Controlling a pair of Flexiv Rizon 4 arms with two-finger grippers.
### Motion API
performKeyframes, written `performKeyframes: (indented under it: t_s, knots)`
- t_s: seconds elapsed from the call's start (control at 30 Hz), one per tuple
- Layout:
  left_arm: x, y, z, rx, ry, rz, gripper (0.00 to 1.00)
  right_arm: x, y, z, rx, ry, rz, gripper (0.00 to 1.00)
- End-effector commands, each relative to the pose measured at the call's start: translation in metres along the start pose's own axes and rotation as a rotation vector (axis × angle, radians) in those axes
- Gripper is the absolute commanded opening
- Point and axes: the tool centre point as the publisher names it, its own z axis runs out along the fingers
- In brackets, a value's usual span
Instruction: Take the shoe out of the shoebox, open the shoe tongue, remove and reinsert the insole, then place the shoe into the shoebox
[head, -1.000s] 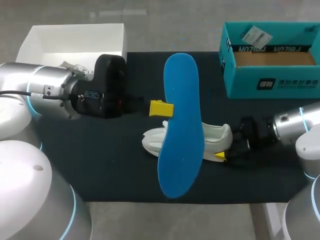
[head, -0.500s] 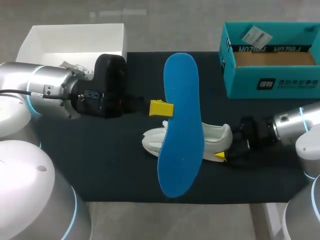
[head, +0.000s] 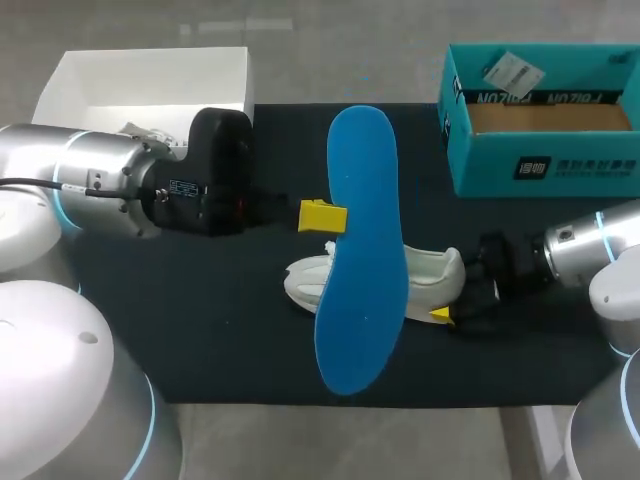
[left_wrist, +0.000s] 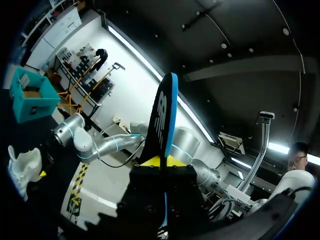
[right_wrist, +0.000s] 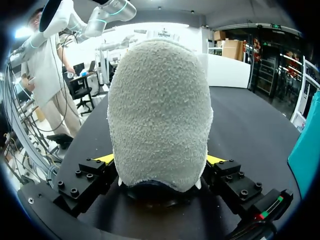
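— Hardly anything is shifting since a second ago: the right gripper (head: 452, 292) is nudging a hair at most, and everything else is staying put.

— What is it holding?

— It is clamping the heel of the white fabric shoe (head: 430, 275), with one yellow tip pressing on each side. Its wrist view is showing the fuzzy heel filling the gap between the fingers. The shoe is resting on the black mat (head: 200, 320), outside the teal cardboard shoebox (head: 545, 165), which is sitting at the mat's far right corner.

— And the left gripper (head: 328, 217)?

— It is pinching the long blue foam insole (head: 362, 260) by one long edge, fingers standing narrow. It is holding the insole raised off the mat, so that it is crossing over the shoe in the head view.

— Anything else?

— A white open box (head: 150, 80) is sitting at the far left corner.
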Motion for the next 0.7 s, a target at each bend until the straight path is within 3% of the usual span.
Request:
performKeyframes:
  t_s: [0.03,0.4,0.5,0.7]
  knots:
    - [-0.002,0.0,0.002,0.002,0.002,0.001,0.0,0.001,0.014,-0.01,0.097,0.005,0.012,1.0]
    - [-0.002,0.0,0.002,0.002,0.002,0.001,0.0,0.01,0.024,-0.022,0.309,0.029,0.071,1.0]
    - [-0.002,0.0,0.002,0.002,0.002,0.001,0.0,0.013,0.027,-0.025,0.417,0.041,0.125,1.0]
    - [-0.002,0.0,0.002,0.002,0.002,0.001,0.0,0.014,0.026,-0.026,0.397,0.033,0.136,1.0]
